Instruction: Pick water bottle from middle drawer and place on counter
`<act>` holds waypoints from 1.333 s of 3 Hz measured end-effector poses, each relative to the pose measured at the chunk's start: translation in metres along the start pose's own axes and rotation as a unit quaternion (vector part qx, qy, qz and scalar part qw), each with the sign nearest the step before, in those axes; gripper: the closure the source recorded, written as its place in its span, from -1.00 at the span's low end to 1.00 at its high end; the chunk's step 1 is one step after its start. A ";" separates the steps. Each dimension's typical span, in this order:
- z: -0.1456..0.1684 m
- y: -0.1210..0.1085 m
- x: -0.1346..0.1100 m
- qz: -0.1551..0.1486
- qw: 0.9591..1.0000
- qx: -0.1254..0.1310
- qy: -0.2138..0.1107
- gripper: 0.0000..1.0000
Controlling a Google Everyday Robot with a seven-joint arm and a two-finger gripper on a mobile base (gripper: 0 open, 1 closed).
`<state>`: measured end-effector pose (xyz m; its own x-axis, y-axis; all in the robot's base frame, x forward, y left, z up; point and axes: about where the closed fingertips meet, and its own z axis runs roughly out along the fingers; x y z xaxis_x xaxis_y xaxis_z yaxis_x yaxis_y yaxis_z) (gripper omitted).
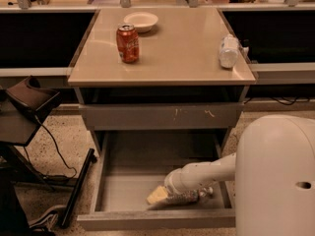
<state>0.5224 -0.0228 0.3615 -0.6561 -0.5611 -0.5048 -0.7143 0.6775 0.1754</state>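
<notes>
Beige table (167, 58) sits above open middle drawer (123, 191) w/ end effector (158, 195) low beside lying water bottle (189, 196) for pickup, grip state can't tell.

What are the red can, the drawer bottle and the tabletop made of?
Red can: probably metal, shiny top rim. Water bottle, by the robot's hand in the middle drawer: clear, ribbed, likely plastic. Counter: glossy, reflects light, maybe laminate.
</notes>
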 end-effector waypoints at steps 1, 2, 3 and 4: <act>0.000 0.000 0.000 0.000 1.000 0.000 0.000 -1.00; -0.016 -0.001 -0.001 -0.040 0.999 -0.007 0.024 -1.00; -0.066 -0.007 0.002 -0.123 0.987 0.006 0.108 -1.00; -0.080 0.002 -0.016 -0.153 0.979 0.005 0.134 -1.00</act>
<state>0.5119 -0.0513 0.4377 -0.4538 -0.8416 -0.2931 -0.8854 0.4629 0.0417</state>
